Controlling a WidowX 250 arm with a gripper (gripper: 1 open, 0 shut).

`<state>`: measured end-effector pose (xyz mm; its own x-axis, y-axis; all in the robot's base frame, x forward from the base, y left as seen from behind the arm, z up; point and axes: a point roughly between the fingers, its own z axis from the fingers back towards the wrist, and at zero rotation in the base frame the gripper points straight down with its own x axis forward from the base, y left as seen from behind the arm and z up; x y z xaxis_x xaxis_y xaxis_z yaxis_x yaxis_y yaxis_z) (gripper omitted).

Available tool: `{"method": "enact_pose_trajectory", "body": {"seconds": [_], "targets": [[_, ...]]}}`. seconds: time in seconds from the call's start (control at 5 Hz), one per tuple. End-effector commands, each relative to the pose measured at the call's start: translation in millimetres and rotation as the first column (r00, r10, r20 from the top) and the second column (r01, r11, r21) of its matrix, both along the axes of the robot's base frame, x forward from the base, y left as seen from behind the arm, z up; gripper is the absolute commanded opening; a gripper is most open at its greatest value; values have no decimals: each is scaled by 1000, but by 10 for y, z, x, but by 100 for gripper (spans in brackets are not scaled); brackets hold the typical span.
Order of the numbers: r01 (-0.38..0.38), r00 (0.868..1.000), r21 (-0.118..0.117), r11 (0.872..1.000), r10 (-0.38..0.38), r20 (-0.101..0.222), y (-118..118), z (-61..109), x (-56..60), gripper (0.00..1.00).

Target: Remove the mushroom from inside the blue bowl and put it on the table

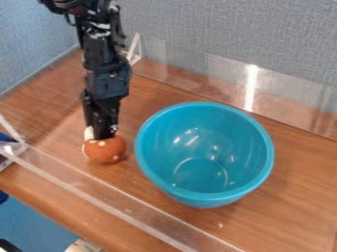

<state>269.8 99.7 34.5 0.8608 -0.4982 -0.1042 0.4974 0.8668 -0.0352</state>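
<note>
The blue bowl (204, 155) is gleaming like glossy, smooth plastic; the table (53, 103) is showing reddish wood grain; its clear walls (263, 84) are looking acrylic.

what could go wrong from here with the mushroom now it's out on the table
1. The gripper sits right over the mushroom; lifting away might drag or tip it.
2. The rounded mushroom could roll toward the clear front wall.
3. The blue bowl stands close beside it, so a sideways retreat may nudge it.

I can read no text, label, brand or number anywhere: the white marks low on the gripper (101, 131) are too small to make out.
</note>
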Motion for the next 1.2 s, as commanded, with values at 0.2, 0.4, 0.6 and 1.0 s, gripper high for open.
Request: {"method": "enact_pose_trajectory", "body": {"seconds": [0.2, 0.4, 0.6, 1.0], "targets": [[-16, 1000, 7, 1000, 15, 25, 77, -116, 142, 0], [-35, 999, 5, 999, 34, 21, -12, -11, 152, 0], [-61, 998, 5, 998, 60, 17, -98, 94, 160, 0], [-64, 998, 2, 998, 64, 10, -220, 62, 94, 100]]}}
